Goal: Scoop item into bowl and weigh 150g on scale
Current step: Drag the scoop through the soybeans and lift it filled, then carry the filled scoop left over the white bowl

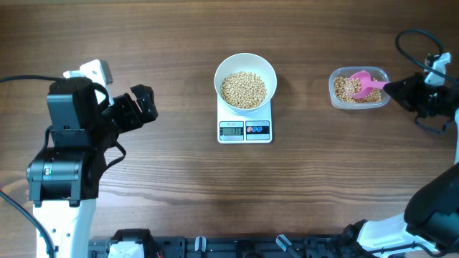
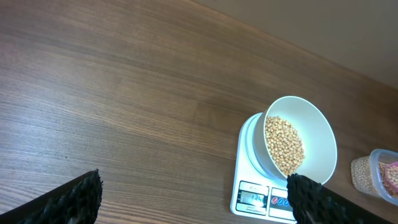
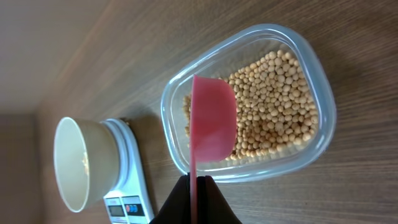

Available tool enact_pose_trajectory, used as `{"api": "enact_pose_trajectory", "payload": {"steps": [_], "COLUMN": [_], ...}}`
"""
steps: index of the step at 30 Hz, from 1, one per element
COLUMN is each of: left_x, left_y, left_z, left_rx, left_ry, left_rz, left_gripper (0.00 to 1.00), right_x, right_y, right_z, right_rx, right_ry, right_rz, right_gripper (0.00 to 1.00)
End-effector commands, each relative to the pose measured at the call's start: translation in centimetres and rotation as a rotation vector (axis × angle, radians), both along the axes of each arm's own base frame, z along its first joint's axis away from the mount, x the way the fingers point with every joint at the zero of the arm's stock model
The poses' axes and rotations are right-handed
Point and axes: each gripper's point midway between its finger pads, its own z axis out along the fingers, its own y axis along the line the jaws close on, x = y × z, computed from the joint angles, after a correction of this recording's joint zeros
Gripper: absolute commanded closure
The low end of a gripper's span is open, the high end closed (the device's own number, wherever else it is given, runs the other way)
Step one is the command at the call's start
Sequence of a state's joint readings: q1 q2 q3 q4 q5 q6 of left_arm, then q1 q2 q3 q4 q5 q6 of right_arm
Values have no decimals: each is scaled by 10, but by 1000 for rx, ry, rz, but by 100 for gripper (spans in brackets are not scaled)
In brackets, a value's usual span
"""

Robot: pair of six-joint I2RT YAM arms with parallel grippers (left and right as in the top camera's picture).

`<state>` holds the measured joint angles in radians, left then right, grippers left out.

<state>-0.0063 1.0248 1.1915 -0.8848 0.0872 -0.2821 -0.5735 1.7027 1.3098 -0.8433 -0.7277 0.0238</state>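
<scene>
A white bowl [image 1: 246,84] [image 2: 300,144] [image 3: 81,163] holding tan beans [image 1: 243,89] [image 2: 284,144] stands on the white scale [image 1: 245,129] [image 2: 261,194] [image 3: 129,186] at table centre, its display lit. More beans [image 1: 349,89] [image 3: 273,109] fill a clear plastic tub [image 1: 359,88] [image 3: 323,121] on the right. My right gripper [image 1: 393,87] [image 3: 196,180] is shut on the handle of a pink scoop [image 1: 366,82] [image 3: 211,118], whose cup hangs over the tub. My left gripper [image 1: 143,106] [image 2: 193,196] stands open and empty at the left, far from the scale.
The left arm's base [image 1: 64,165] fills the lower left. The right arm [image 1: 430,97] and its cable lie by the right edge. A dark rail [image 1: 237,247] runs along the front edge. Bare wood lies between the left gripper and the scale.
</scene>
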Motion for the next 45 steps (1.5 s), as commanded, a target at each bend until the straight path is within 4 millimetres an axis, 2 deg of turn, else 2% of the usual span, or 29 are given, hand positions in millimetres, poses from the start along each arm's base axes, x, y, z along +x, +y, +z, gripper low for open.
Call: {"api": "enact_pose_trajectory", "payload": {"steps": [1,5,13,17,22,24,29,32,34,37,41,45], "left_x": [2,2,2,2,2,2,2,2,2,2,2,2], "left_y": [3,3,3,3,3,3,3,3,3,3,3,3], "left_z": [7,7,7,7,7,7,7,7,7,7,7,7], "left_rx": [16,16,16,16,16,16,16,16,16,16,16,16], "left_ry": [-16,-16,-16,-16,-16,-16,-16,-16,-16,-16,-16,-16], "left_rz": [4,4,4,4,5,4,4,5,5,5,4,4], "left_gripper": [0,0,0,0,0,0,0,0,0,0,0,0], "right_x": [-8,-15,-9,-9,-3,0,15,29,36,45,47,57], "right_y": [-1,-4,20,22,40,49,94,134,158,185,224,245], "right_z": [-3,0,34,38,72,80,85,91,89,75,68,69], "right_rx": [89,127,310,333,478,499,530,527,475,358,231,98], "right_ry": [14,7,-140,-151,-296,-331,-308,-312,-334,-324,-386,-442], "right_rz": [-20,-23,58,61,141,181,289,386,448,481,599,617], "right_gripper": [96,96,96,96,96,96,96,96,96,96,96,96]}}
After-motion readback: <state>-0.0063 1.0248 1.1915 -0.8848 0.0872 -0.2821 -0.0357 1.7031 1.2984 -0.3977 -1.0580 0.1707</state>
